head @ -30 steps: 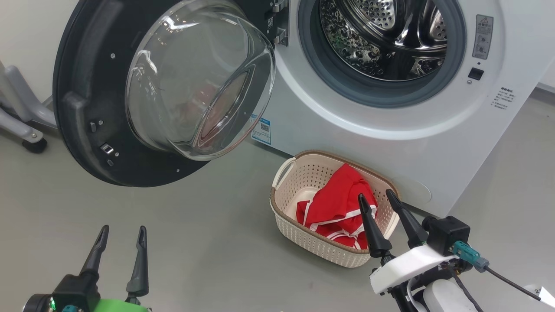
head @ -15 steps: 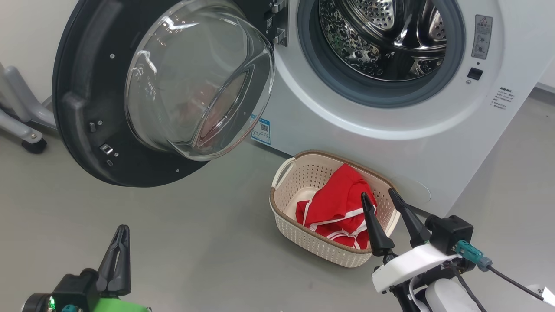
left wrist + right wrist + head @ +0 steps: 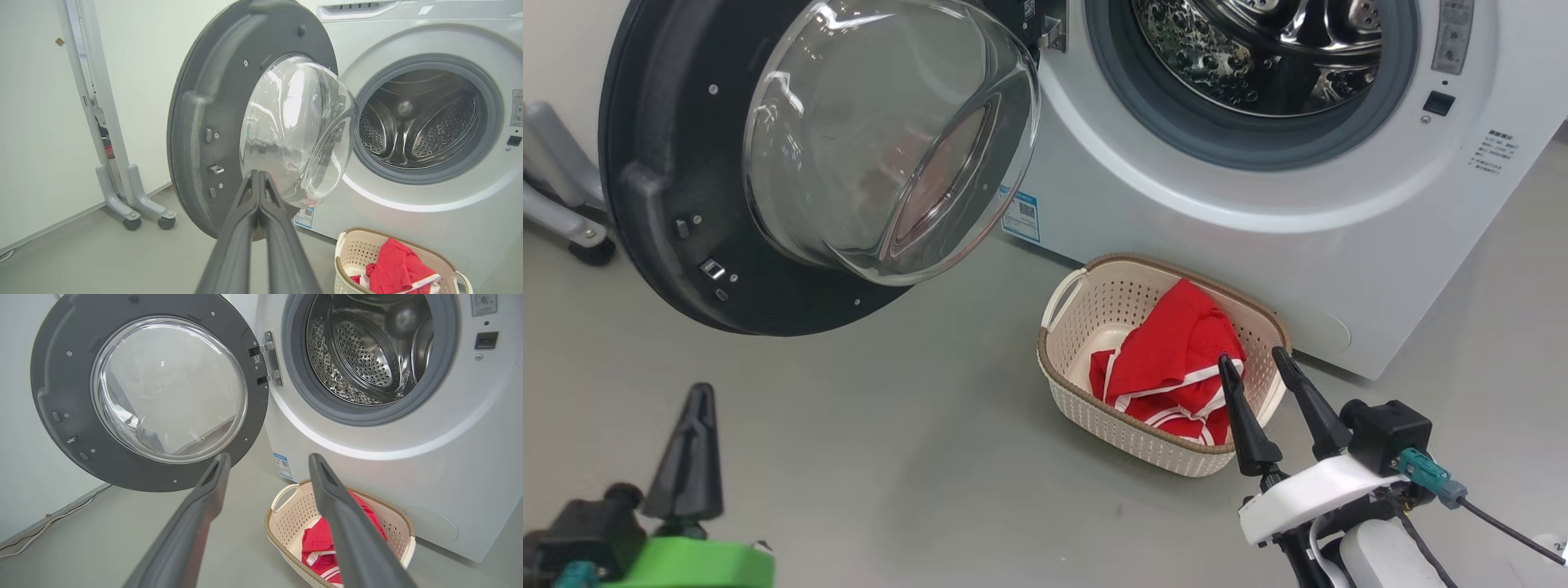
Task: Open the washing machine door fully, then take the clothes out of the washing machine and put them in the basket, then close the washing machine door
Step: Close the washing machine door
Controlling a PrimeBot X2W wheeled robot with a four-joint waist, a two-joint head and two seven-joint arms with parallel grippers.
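Note:
The washing machine door (image 3: 654,204) hangs wide open at the left, its glass bowl (image 3: 882,139) bulging toward me. The white washing machine (image 3: 1258,220) shows a bare steel drum (image 3: 425,122). In front of it on the floor stands the cream basket (image 3: 1094,302) with the red, white-striped clothes (image 3: 1176,359) inside. My left gripper (image 3: 698,394) is shut with nothing in it, low at the left and pointing at the door's lower rim (image 3: 192,163). My right gripper (image 3: 1251,357) is open and empty, its fingertips over the basket's near right edge.
A grey metal stand on castors (image 3: 122,196) stands against the white wall left of the door. A thin cable (image 3: 41,531) runs along the wall's foot. Grey floor (image 3: 890,457) stretches between my grippers and the machine.
My left gripper's fingers have closed together on nothing. The head view has shifted slightly, so the machine and basket sit a bit higher. The right gripper stays open.

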